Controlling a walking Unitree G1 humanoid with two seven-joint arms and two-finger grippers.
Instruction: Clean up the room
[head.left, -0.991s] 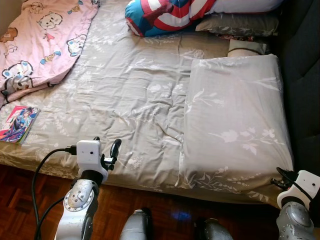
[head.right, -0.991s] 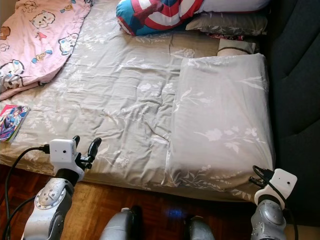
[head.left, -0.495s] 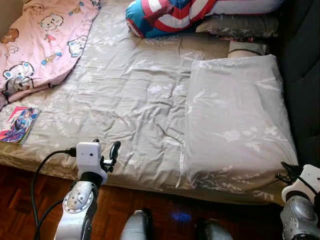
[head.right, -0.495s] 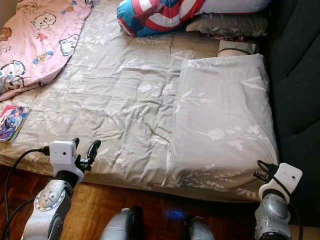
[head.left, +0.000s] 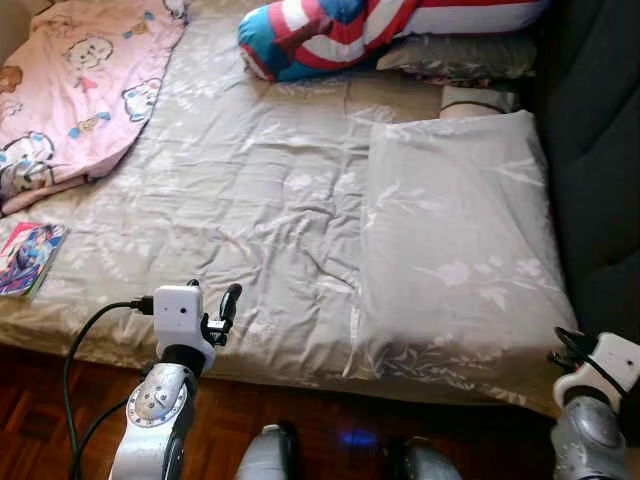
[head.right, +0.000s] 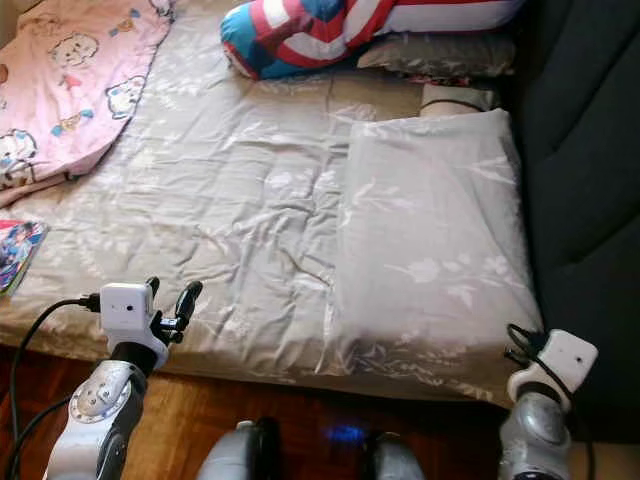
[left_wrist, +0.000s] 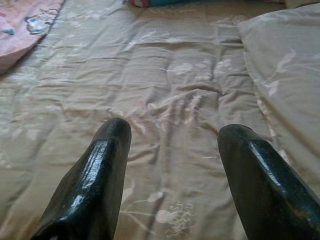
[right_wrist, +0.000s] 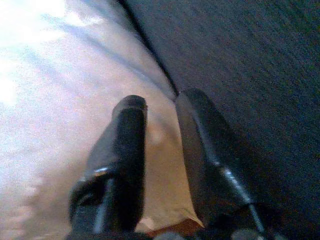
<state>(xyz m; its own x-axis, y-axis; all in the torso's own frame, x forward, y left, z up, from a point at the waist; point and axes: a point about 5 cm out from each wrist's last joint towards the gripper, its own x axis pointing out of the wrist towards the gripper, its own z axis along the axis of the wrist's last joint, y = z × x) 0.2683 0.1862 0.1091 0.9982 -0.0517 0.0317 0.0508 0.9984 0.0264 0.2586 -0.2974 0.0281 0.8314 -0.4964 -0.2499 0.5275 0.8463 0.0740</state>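
Note:
A bed with a beige floral sheet (head.left: 250, 200) lies before me. On it are a grey floral pillow (head.left: 455, 240) at the right, a pink cartoon blanket (head.left: 80, 80) at the far left, a colourful comic book (head.left: 25, 258) near the left edge, and a red, white and blue cushion (head.left: 330, 30) at the far end. My left gripper (head.left: 212, 298) hovers open over the bed's near edge, with nothing between its fingers (left_wrist: 107, 165). My right gripper (head.left: 566, 344) is low at the pillow's near right corner, partly open and empty, its fingers (right_wrist: 127, 145) beside dark fabric.
A dark upholstered headboard (head.left: 600, 150) runs along the bed's right side. More pillows (head.left: 460, 55) are stacked at the far right. Dark wooden floor (head.left: 60, 390) lies below the bed's near edge. A black cable (head.left: 85, 335) loops from the left wrist.
The whole picture has shifted slightly left, so the camera moved. The right gripper sits a little higher than one second ago. The left gripper has held its place.

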